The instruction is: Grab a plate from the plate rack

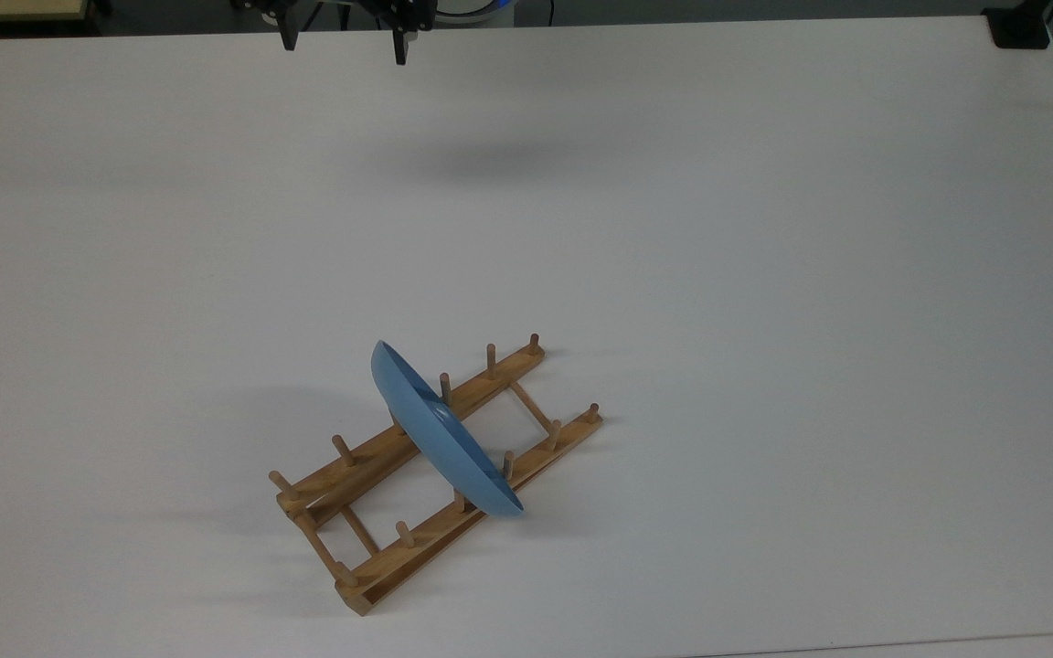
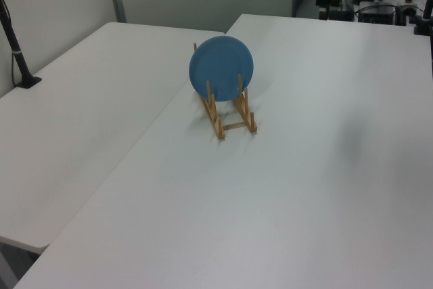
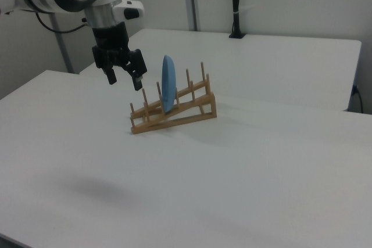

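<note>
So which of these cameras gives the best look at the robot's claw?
The right view: the gripper shows whole, open, hanging above the table beside the rack and plate. In the top view just the two fingertips poke in at the upper edge. In the left view it is small and dark, far behind the plate.

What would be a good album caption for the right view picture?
Robot hand, fingers open, hangs above the white table beside a blue plate standing upright in a wooden plate rack.
</note>
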